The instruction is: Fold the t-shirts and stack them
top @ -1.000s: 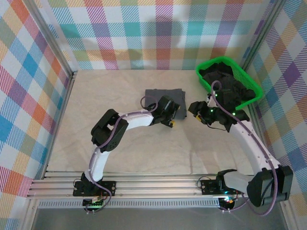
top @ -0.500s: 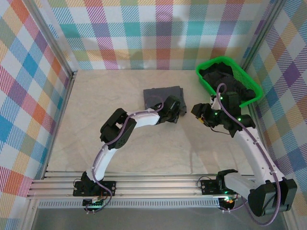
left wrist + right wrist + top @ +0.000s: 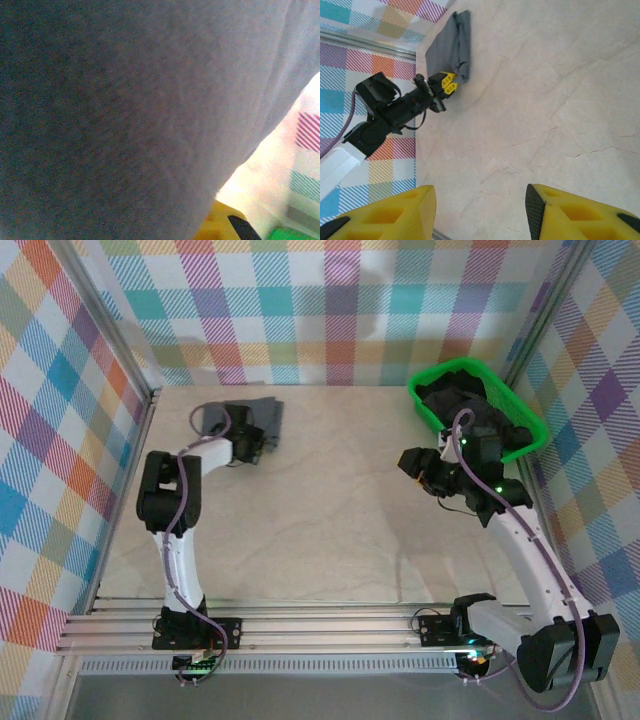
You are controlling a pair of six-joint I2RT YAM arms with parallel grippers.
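Grey t-shirt (image 3: 445, 47), left hand (image 3: 449, 83): now far-left corner.

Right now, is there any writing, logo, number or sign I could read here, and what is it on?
No readable text anywhere.
The folded grey t-shirt is plain cloth with no print.
The green basket has no label.
The plaid walls show only a coloured pattern.
The small board at the near edge is too small to read.
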